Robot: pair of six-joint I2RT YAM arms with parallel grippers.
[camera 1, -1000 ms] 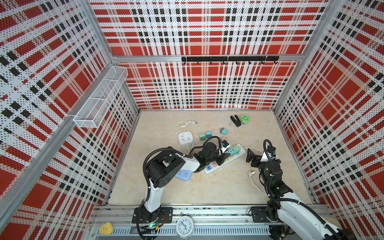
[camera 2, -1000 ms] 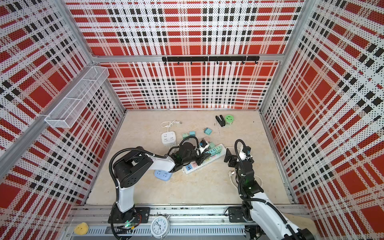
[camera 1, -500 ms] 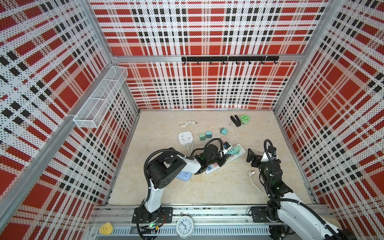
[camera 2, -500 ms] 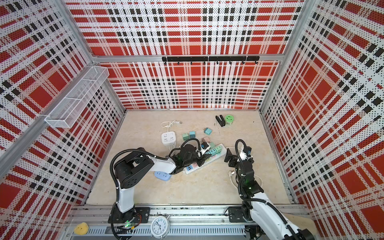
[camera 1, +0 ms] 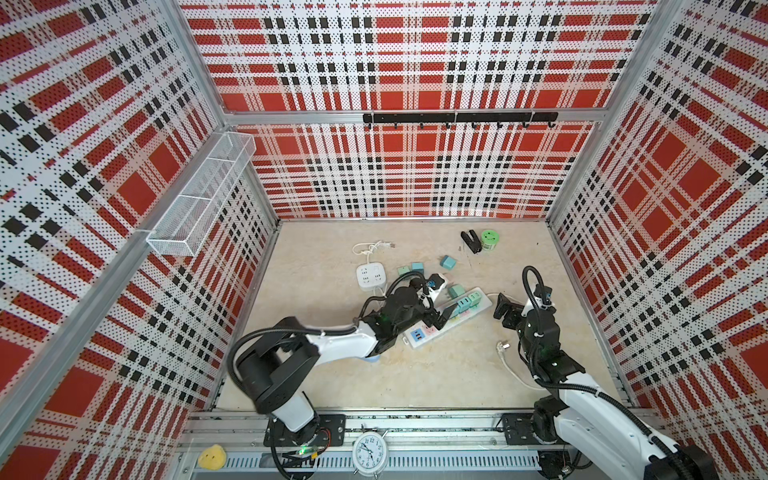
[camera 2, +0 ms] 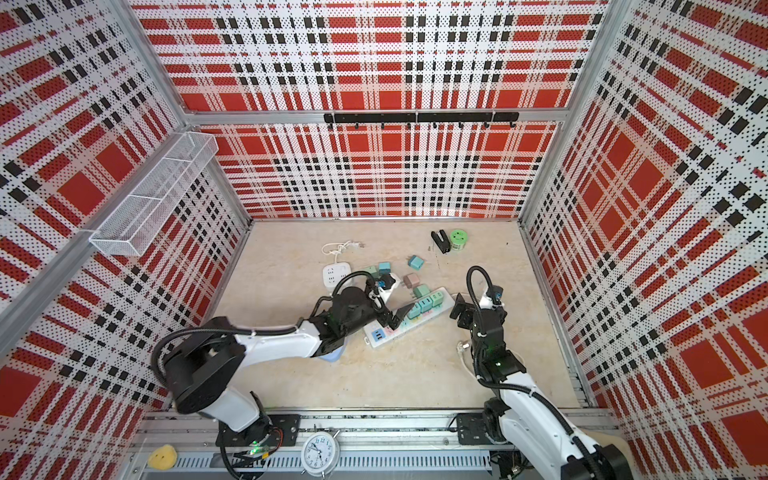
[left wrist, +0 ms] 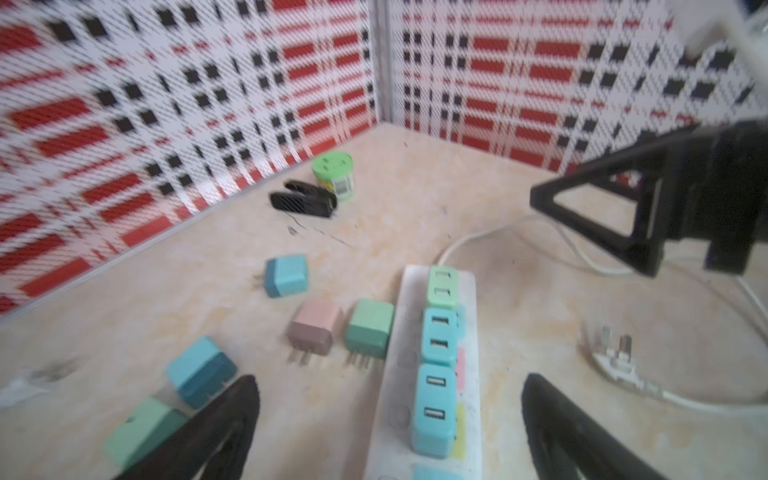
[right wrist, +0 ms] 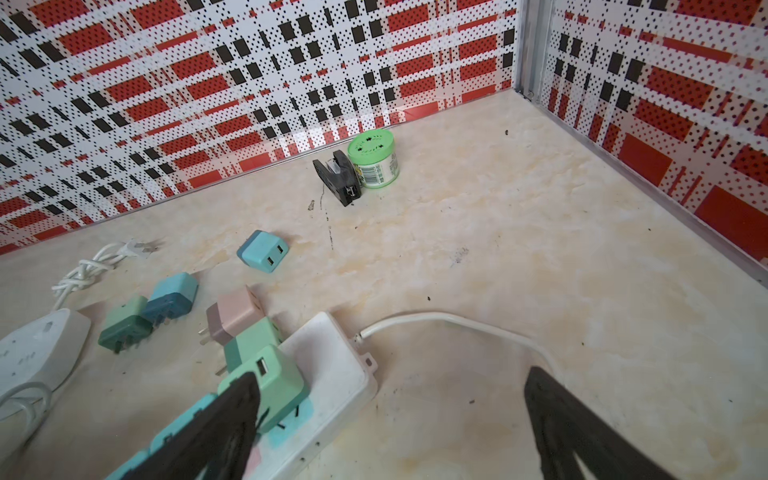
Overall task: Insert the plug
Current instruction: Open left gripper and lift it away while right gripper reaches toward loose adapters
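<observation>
The white power strip (camera 1: 419,334) (left wrist: 400,332) lies slantwise mid-floor with several plugs standing in its sockets. A blue plug (left wrist: 434,409) sits in the strip ahead of and below my left gripper's wide jaws, touching neither finger. The left gripper (camera 1: 438,316) (camera 2: 395,318) (left wrist: 390,386) hovers open over the strip's middle. A light green plug (left wrist: 442,286) (right wrist: 270,382) occupies the socket nearest the cord. My right gripper (camera 1: 505,309) (camera 2: 461,309) (right wrist: 392,380) is open and empty, just off that cord end.
Loose plugs lie beside the strip: blue (left wrist: 286,274), pink (left wrist: 313,326), green (left wrist: 370,328). A white cube socket (camera 1: 371,275) sits behind the left arm. A green can (camera 1: 490,240) and black clip (camera 1: 470,242) stand at the back. The strip's cord plug (camera 1: 502,347) lies near the right arm.
My left gripper has gone from shut to wide open over the strip, letting go of the blue plug. The right arm has shifted and turned a little, its gripper staying nearly in place.
</observation>
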